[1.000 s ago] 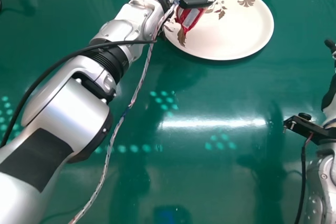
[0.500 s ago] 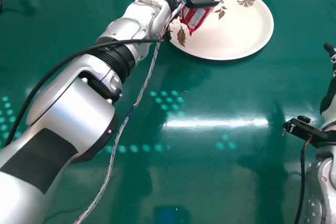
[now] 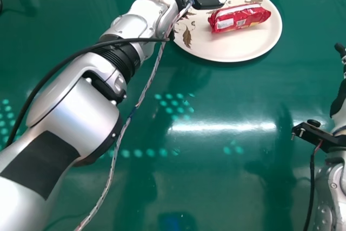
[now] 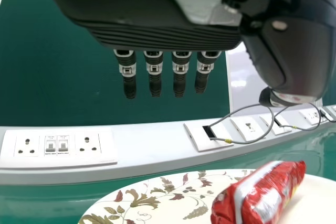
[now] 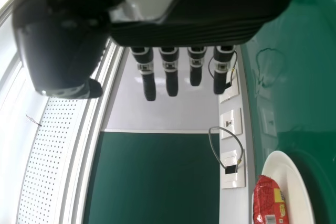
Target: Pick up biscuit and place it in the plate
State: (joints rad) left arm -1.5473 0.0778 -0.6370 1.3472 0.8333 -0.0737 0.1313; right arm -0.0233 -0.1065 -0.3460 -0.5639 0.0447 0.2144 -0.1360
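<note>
From where I'm standing, I see the robot's left arm (image 3: 70, 114) slanting in from the near left corner, a black cable (image 3: 54, 67) bowing along it and a braided cable (image 3: 114, 158) trailing down beside it onto the green table (image 3: 216, 96). Pale green dots of light speckle the tabletop on either side of that arm.

At the arm's far end, the left hand (image 3: 210, 0) is over the left side of the plate (image 3: 232, 51). It is open, its fingers out straight with nothing in their grip, and the thumb stands apart from them.

Just beside that hand lies the biscuit (image 3: 238, 19), in its shiny red wrapper. It rests on the plate, inside the rim, a little aslant, its right end farther from the robot than its left. Leaves and flowers decorate the pale plate around it. Past the plate, the left wrist view shows a white strip of wall sockets (image 4: 58, 149), with thin grey leads looping from it.

Over at the right edge I see the right hand (image 3: 340, 50), well apart from the plate. It is open too, fingers straight and holding nothing. Nearer the robot, a black bracket (image 3: 313, 132) juts from the right arm (image 3: 331, 187).
</note>
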